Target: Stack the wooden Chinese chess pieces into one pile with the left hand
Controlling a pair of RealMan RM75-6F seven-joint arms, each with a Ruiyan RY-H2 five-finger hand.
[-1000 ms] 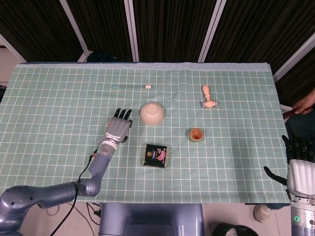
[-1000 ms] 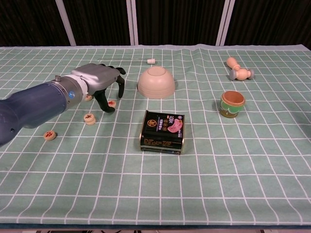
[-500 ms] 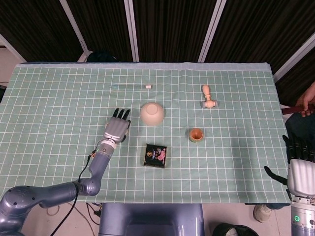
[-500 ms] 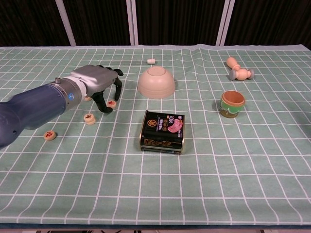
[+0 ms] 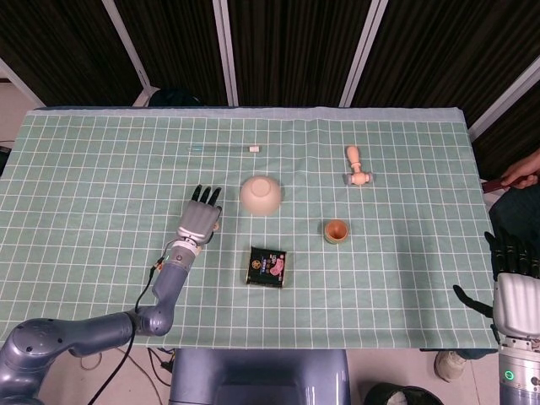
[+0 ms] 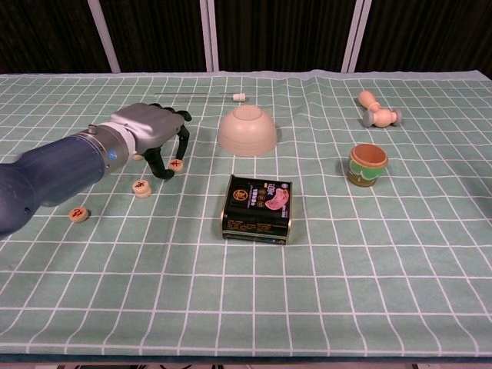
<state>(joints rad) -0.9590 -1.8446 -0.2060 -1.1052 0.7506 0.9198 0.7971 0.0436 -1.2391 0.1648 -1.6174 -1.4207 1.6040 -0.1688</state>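
Note:
In the chest view my left hand arches over a round wooden chess piece with a red mark that lies flat on the cloth. The thumb is just left of the piece and the fingertips just behind it; I see no grip on it. A second piece and a third lie nearer and further left. Another piece peeks out under the wrist. In the head view the left hand partly covers the pieces. My right hand hangs off the table's right edge, fingers apart, empty.
An upturned beige bowl sits just right of the left hand. A dark tin lies at the centre front. A small green-and-orange cup and a wooden mallet toy are to the right. A thin stick lies at the back.
My left hand has drawn back slightly to the left, so its thumb is now further from the red-marked piece. The pieces have not moved.

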